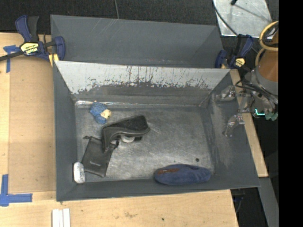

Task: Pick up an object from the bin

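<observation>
Away from the gripper point(230, 111), out on the floor of the grey bin point(142, 77), lies everything we could pick, and that gap is where we see the trouble starting. The gripper hangs over the bin's sloped wall on the arm's side. A straight descent from here would, in our judgement, strike bare metal rather than close on anything.

Nearest the gripper is a dark blue pouch point(182, 175), pressed against the foot of the near wall. We think a finger could jam against that wall or slide off the soft, low fabric. Further from the gripper sits a black curved object point(125, 128), perhaps a shoe. It touches a flat black case point(97, 159), so closing on one may drag the other. The case also lies so flat that we expect a grasp to skid over it. Farthest from the gripper are a small blue and yellow object point(99, 111) and a small white cylinder point(78, 172) tucked in a corner, both easy to nudge away.

As for the gripper itself, its two metal fingers appear to stand apart. We see nothing between them, and it touches none of the things.
</observation>
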You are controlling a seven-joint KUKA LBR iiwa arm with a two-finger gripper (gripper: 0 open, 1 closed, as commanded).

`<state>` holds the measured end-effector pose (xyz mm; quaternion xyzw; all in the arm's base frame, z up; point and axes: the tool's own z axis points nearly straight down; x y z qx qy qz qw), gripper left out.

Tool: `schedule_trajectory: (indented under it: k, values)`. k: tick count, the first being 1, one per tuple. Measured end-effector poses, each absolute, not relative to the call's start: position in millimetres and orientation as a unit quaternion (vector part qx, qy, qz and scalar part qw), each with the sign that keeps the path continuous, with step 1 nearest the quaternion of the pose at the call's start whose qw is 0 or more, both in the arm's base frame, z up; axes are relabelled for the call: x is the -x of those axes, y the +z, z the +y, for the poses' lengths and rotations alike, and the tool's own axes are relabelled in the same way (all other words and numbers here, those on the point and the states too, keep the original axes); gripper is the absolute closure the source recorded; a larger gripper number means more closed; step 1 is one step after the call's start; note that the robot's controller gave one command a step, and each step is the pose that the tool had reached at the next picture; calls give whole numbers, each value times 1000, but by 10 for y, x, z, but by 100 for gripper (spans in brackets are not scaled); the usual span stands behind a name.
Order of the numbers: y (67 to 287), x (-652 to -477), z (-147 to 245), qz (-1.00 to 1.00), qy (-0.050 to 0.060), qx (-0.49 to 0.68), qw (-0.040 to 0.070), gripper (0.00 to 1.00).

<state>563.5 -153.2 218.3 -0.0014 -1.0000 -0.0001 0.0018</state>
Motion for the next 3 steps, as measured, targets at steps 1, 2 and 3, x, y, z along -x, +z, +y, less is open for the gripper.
schedule_trajectory:
  k: [1,2,3]
  values:
    - [1190,-5583,-836,-1000,-2,-19,2,0]
    - [1155,-6133,-362,-1000,0,3,-4,0]
    - [1726,-5896,635,-991,-2,135,-3,0]
